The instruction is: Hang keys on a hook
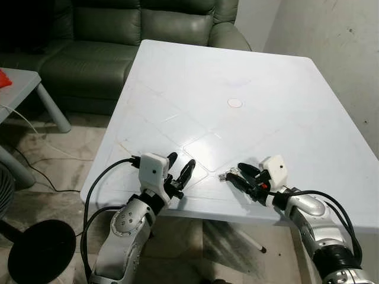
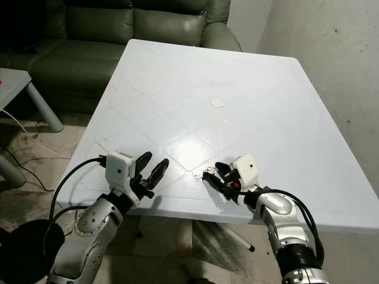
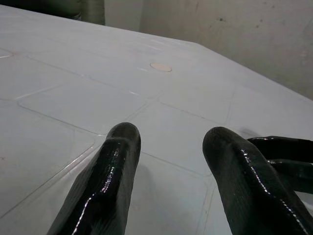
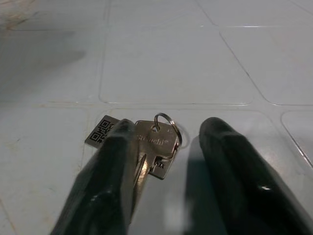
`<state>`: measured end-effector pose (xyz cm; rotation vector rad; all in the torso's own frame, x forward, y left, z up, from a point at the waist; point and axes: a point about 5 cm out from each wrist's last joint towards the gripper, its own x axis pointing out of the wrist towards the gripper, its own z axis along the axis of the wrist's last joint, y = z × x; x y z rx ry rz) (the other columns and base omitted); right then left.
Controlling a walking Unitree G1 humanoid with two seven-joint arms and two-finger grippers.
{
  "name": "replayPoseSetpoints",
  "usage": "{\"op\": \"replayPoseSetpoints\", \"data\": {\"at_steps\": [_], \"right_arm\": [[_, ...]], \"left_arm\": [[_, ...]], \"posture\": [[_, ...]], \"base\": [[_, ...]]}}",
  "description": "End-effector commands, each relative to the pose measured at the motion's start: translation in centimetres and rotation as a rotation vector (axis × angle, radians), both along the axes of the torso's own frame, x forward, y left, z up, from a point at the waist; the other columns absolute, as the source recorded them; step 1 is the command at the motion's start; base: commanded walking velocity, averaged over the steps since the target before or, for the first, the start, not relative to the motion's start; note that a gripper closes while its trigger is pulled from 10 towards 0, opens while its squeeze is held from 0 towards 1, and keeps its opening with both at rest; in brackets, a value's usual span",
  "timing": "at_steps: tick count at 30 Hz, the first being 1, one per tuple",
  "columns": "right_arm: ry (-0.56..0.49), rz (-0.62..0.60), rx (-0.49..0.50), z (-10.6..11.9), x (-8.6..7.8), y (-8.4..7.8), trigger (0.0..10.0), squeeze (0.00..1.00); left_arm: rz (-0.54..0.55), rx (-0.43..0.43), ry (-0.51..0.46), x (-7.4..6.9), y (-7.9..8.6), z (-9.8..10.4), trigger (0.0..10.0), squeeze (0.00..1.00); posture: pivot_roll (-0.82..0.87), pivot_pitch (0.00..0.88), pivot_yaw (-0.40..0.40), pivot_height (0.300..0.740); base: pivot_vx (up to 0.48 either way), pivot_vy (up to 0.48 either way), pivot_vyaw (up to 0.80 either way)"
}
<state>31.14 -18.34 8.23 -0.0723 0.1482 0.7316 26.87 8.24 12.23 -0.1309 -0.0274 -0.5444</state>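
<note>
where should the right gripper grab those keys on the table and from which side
Probably at the flat key head, below the ring. The keys lie flat on the white table, so the open right gripper should come down from above, one finger each side.

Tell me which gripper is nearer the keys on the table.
Right. The right gripper sits right at the keys, open, its fingers either side of them. The left gripper hovers open over the table edge, well to the keys' left.

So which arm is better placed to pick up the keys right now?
The right. The right gripper is open with its fingers either side of the keys on the table. The left gripper is open too, but off to the side.
</note>
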Motion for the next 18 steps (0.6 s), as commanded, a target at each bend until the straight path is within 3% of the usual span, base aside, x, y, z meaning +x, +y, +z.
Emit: {"op": "replayPoseSetpoints", "data": {"at_steps": [1, 15, 16, 18], "right_arm": [[0.009, -0.009, 0.013, -0.16, -0.08, -0.44, 0.0, 0.00], [0.020, -0.019, 0.023, -0.06, 0.20, -1.12, 0.0, 0.00], [0.029, -0.022, 0.018, -0.16, 0.22, -1.12, 10.0, 0.00], [0.029, -0.020, 0.018, -0.17, 0.22, -1.09, 10.0, 0.00]], "left_arm": [[0.000, 0.013, -0.017, 0.00, 0.00, 0.46, 10.0, 0.00], [0.002, 0.013, -0.017, 0.01, -0.03, 0.53, 10.0, 0.00], [0.001, 0.011, -0.017, 0.00, -0.04, 0.54, 10.0, 0.00], [0.003, 0.012, -0.018, 0.02, -0.04, 0.54, 10.0, 0.00]], "posture": [[-0.09, 0.146, -0.065, 0.724], [-0.09, 0.149, -0.068, 0.724], [-0.09, 0.149, -0.067, 0.724], [-0.09, 0.149, -0.067, 0.724]], "base": [[0.000, 0.000, 0.00], [0.000, 0.000, 0.00], [0.000, 0.000, 0.00], [0.000, 0.000, 0.00]]}}
